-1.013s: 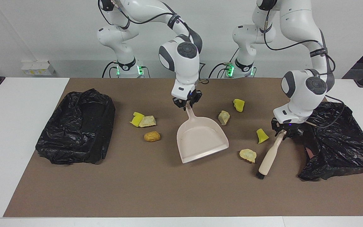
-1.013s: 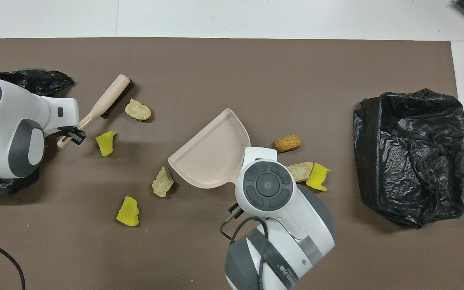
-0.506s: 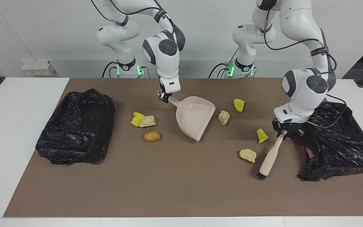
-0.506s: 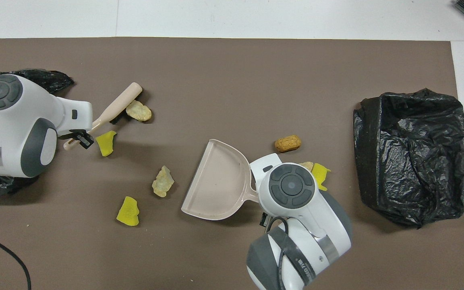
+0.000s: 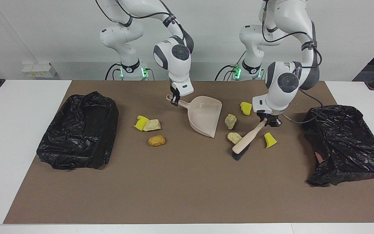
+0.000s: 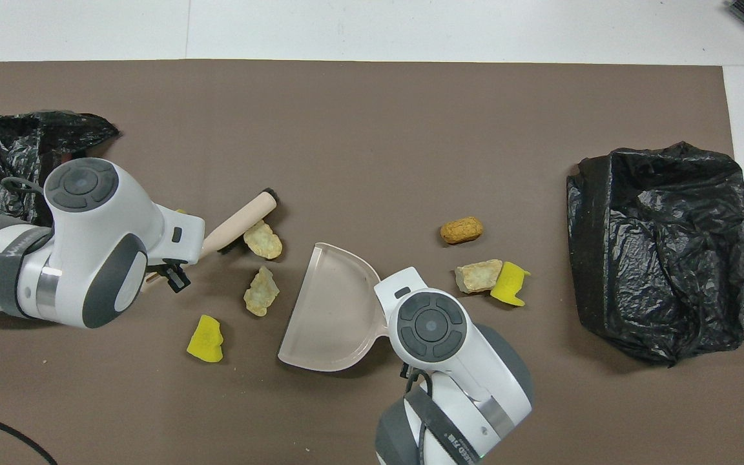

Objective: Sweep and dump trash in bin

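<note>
My right gripper (image 5: pixel 175 100) is shut on the handle of the beige dustpan (image 5: pixel 205 115) (image 6: pixel 333 310), whose mouth faces the left arm's end. My left gripper (image 5: pixel 267 121) is shut on the handle of the brush (image 5: pixel 244 140) (image 6: pixel 239 223), bristles down on the mat. One beige chunk of trash (image 5: pixel 234 137) (image 6: pixel 262 240) lies against the brush head, another (image 5: pixel 230 121) beside the pan's mouth. Yellow wedges (image 5: pixel 246 108) (image 5: pixel 269 139) flank the brush. Three more lumps (image 5: pixel 152 125) (image 5: pixel 156 140) (image 5: pixel 140 123) lie between the pan and the black-lined bin (image 5: pixel 80 133) (image 6: pixel 659 248).
A crumpled black bag (image 5: pixel 346 143) (image 6: pixel 10 155) lies at the left arm's end of the brown mat (image 5: pixel 174 188). White table shows around the mat.
My left arm has swept the brush toward the dustpan, pushing a beige chunk along. My right arm has drawn the pan nearer to the robots and turned its mouth toward the brush.
</note>
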{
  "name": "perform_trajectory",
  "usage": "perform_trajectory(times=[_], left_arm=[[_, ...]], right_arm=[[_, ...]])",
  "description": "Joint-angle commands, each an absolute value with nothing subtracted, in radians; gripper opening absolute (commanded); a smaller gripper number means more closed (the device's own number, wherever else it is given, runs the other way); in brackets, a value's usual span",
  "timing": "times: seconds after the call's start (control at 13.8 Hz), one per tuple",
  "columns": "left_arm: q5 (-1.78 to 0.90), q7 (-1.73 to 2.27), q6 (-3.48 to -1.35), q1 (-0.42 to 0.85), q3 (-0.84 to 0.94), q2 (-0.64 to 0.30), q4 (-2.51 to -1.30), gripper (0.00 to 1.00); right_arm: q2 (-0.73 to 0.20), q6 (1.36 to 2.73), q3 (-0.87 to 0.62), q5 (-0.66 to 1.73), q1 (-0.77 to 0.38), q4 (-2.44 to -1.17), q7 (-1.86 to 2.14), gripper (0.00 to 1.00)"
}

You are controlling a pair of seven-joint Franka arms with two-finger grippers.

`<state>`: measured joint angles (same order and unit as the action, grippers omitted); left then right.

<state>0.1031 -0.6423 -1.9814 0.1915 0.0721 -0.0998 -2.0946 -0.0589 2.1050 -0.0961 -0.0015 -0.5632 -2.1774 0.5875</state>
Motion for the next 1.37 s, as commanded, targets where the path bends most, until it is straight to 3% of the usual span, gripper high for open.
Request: perform_trajectory(times=[0.0, 0.14, 0.36, 0.65, 0.8, 1.3], left_arm=[[0.114, -0.612, -1.96, 0.206, 0.109, 0.041, -2.265, 0.0], [0.104, -0.423, -1.96, 0.245, 0.165, 0.106, -2.35, 0.0], [0.008, -0.226, -1.965, 0.319, 0.201, 0.137, -2.376, 0.0], [-0.09, -0.115, -1.932, 0.321, 0.264, 0.213, -2.359, 0.0], [-0.135, -0.103, -1.867, 0.307, 0.25, 0.242, -2.297, 0.0], [-0.126, 0.081, -1.841, 0.246, 0.08, 0.227, -2.226, 0.0]], right_arm=[[-0.058, 2.129, -0.097, -0.017, -0.565, -2.189, 0.58, 0.0], [-0.06, 2.129, -0.095, -0.017, -0.563, -2.189, 0.58, 0.0], [-0.06, 2.129, -0.095, -0.017, -0.561, -2.191, 0.58, 0.0], [-0.06, 2.126, -0.097, -0.017, -0.561, -2.192, 0.583, 0.0], [-0.06, 2.126, -0.097, -0.017, -0.56, -2.192, 0.587, 0.0], [-0.064, 2.131, -0.097, -0.017, -0.557, -2.191, 0.603, 0.0]])
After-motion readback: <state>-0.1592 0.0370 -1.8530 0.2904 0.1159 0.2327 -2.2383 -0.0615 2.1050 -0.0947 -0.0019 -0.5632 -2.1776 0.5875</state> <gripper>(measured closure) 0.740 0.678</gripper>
